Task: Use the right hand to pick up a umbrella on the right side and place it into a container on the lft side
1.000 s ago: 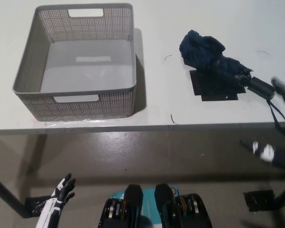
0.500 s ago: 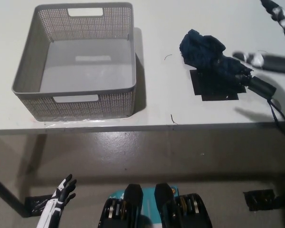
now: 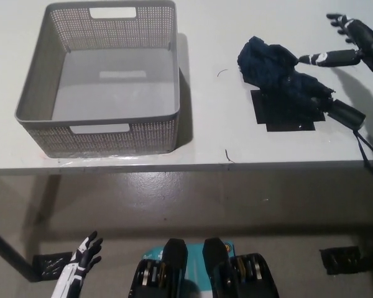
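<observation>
Umbrella (image 3: 289, 84) just beside right hand (image 3: 354, 43) fingers (image 3: 317, 59)

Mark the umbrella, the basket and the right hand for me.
umbrella (image 3: 280, 73): head view, on the folded dark-blue canopy.
basket (image 3: 98, 136): head view, on the near perforated wall.
right hand (image 3: 350, 38): head view, on the black hand's middle, fingers spread above the table.

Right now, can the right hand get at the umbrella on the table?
Probably yes. The right hand, open, hovers just beyond the folded umbrella, with only bare table between them. The left hand rests low.
</observation>
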You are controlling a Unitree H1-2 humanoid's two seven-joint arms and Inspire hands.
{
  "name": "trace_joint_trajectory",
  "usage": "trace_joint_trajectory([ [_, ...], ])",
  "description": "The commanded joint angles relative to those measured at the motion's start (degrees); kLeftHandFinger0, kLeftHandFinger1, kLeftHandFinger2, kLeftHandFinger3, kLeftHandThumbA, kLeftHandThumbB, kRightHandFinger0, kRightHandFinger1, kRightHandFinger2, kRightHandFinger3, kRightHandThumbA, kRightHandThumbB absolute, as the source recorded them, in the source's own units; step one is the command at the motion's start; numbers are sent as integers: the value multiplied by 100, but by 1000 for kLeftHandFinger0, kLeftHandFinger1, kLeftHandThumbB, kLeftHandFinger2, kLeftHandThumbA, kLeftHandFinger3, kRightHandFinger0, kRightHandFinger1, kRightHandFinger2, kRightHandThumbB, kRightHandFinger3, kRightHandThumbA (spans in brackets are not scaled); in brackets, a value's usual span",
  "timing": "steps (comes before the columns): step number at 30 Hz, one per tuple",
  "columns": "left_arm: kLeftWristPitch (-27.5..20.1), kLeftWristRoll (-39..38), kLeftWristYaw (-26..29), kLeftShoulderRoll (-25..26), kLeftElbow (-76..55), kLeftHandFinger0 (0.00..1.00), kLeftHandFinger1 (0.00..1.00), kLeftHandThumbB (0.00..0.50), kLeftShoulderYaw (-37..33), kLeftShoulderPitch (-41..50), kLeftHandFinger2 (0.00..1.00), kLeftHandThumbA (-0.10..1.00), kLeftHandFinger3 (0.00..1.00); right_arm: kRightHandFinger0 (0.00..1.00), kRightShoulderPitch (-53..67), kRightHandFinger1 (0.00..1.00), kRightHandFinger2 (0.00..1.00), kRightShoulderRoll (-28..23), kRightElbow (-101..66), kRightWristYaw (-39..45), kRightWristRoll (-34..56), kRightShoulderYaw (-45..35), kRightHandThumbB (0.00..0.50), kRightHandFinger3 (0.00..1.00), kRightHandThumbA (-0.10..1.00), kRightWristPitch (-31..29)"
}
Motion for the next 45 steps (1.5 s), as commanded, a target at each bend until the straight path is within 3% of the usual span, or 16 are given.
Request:
trace_joint_trajectory([
  [1, -346, 22, -82, 16, -7, 1000, 1000, 192, -82, 64, 1000, 1000, 1000, 1000, -823, 1000, 1000, 81, 1032, -350, -205, 210, 389, 1000, 1000, -661],
  [9, -258, 38, -104, 34, -100, 1000, 1000, 179, -131, 42, 1000, 1000, 1000, 1000, -807, 1000, 1000, 359, 2061, -693, -129, 338, 416, 1000, 1000, -933],
  [14, -198, 16, -143, 58, -136, 1000, 1000, 184, -153, -28, 1000, 1000, 1000, 1000, -706, 1000, 1000, 506, 2284, -814, -90, 402, 390, 1000, 1000, -1150],
  [22, -220, 3, -155, 23, -155, 1000, 1000, 190, -189, 4, 1000, 1000, 1000, 1000, -590, 1000, 1000, 787, 2448, -1067, -450, 888, 497, 1000, 1000, -1168],
  [28, -246, 23, -119, 46, -167, 1000, 1000, 181, -181, 25, 1000, 1000, 1000, 1000, -317, 1000, 1000, 978, 2602, -1184, -590, 1213, 496, 1000, 1000, -996],
  [32, -198, 0, -138, 49, -179, 1000, 1000, 182, -185, -5, 1000, 1000, 1000, 1000, -111, 1000, 1000, 1093, 2663, -1390, -710, 1363, 434, 1000, 697, -796],
  [33, -203, -14, -143, 51, -176, 1000, 1000, 187, -180, -17, 1000, 1000, 1000, 1000, -59, 1000, 1000, 1107, 2677, -1488, -783, 1451, 383, 1000, 500, -762],
  [34, -198, -17, -140, 50, -173, 1000, 1000, 188, -176, -41, 1000, 1000, 1000, 1000, -38, 1000, 1000, 1111, 2683, -1556, -838, 1514, 376, 1000, 456, -742],
  [35, -179, -12, -135, 47, -189, 1000, 1000, 194, -175, -55, 1000, 1000, 1000, 851, 8, 972, 1000, 1118, 2685, -1701, -852, 1546, 333, 1000, 288, -735],
  [36, -197, -50, -165, 59, -173, 1000, 1000, 193, -176, -59, 1000, 1000, 1000, 492, 83, 595, 707, 1129, 2686, -1943, -881, 1587, 280, 890, 38, -738],
  [37, -203, -90, -187, 65, -165, 1000, 1000, 185, -172, -60, 1000, 1000, 1000, 181, 115, 300, 454, 1131, 2686, -2060, -887, 1600, 203, 629, -94, -769],
  [38, -200, -91, -190, 74, -171, 1000, 1000, 183, -169, -67, 1000, 1000, 1000, 40, 203, 172, 317, 1130, 2676, -2392, -860, 1561, 183, 450, -100, -877],
  [39, -197, -97, -193, 79, -167, 1000, 1000, 180, -166, -87, 1000, 1000, 1000, 4, 212, 155, 308, 1129, 2675, -2474, -830, 1535, 170, 377, -100, -910],
  [41, -177, -122, -200, 85, -167, 1000, 1000, 178, -158, -122, 1000, 1000, 1000, 7, 235, 265, 445, 1118, 2670, -2635, -747, 1444, 143, 402, -100, -1036],
  [44, -130, -119, -204, 93, -208, 1000, 1000, 184, -159, -115, 1000, 1000, 1000, 2, 264, 409, 745, 1081, 2645, -2866, -642, 1310, 173, 781, -100, -1308],
  [45, -120, -118, -200, 88, -210, 1000, 1000, 193, -159, -115, 1000, 1000, 1000, 0, 279, 439, 785, 1066, 2642, -2973, -640, 1288, 192, 812, -100, -1441],
])
